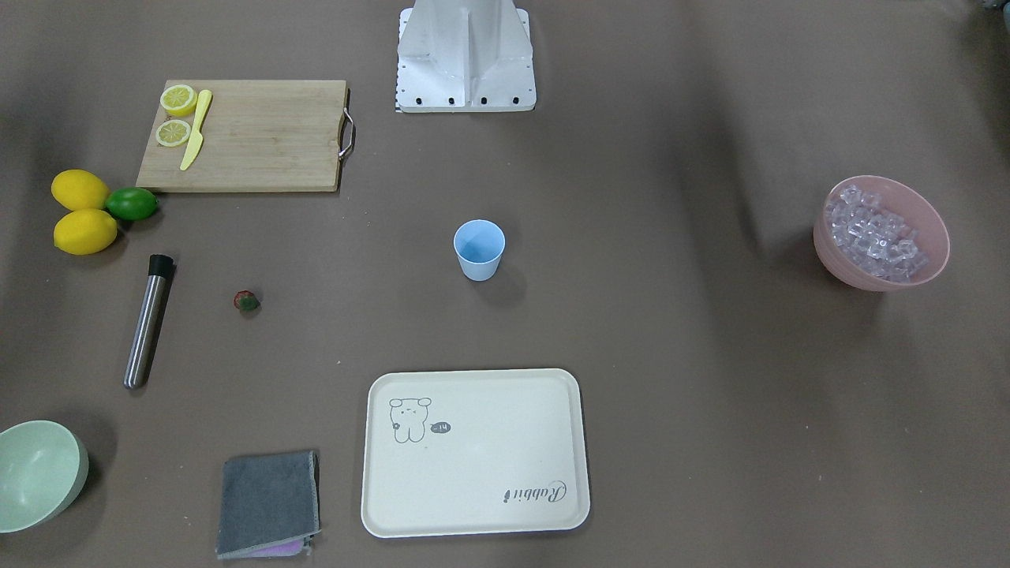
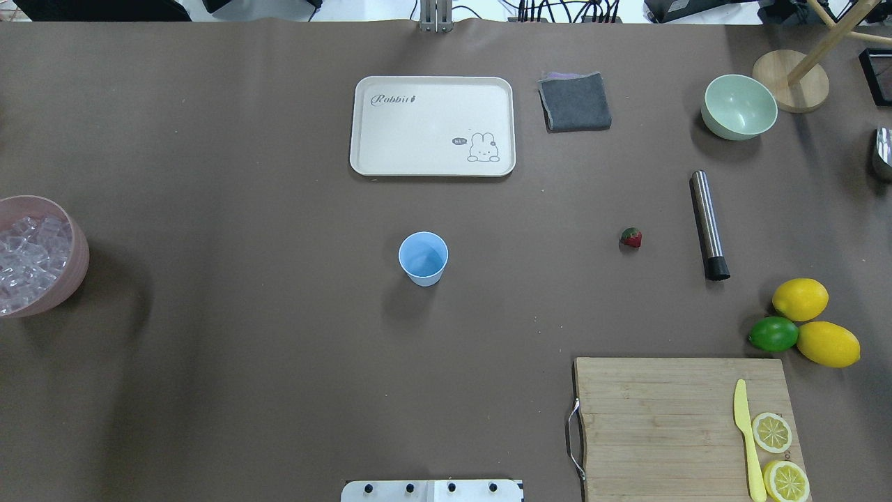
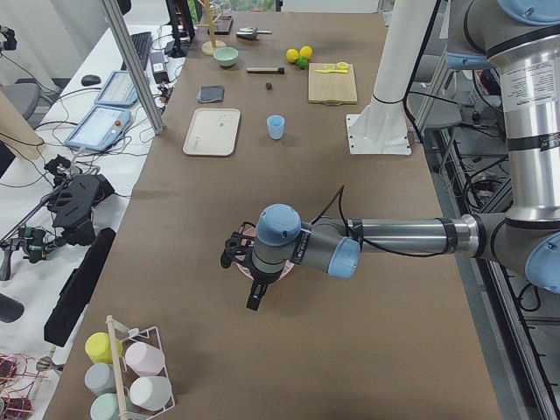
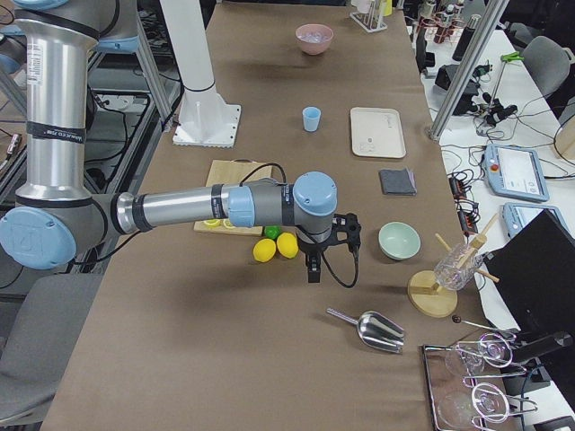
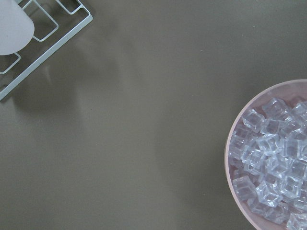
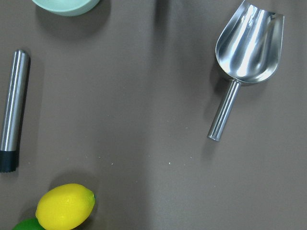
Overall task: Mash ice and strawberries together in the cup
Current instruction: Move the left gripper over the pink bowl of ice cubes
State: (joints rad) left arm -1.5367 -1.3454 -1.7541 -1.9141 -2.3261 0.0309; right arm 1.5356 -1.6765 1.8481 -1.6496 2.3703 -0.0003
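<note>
The blue cup (image 1: 479,249) stands on the desk (image 1: 671,355), well apart from both pairs of fingers. Left fingers (image 3: 233,252) hang over the desk beside the ice (image 5: 271,158) in a pink bowl (image 1: 935,237); right fingers (image 4: 349,232) hover near the lemons (image 4: 287,244), the strawberry (image 1: 246,300) farther off. Their spread cannot be told.

cup (image 1: 479,251): lt-blue plastic, smooth
ice (image 5: 271,163): clear, glassy, glossy
board (image 2: 662,418): wood w/ grain
rod (image 6: 13,110): brushed metal, blk tip
scoop (image 6: 247,48): polished metal
tabletop (image 2: 209,314): matt brown
</note>
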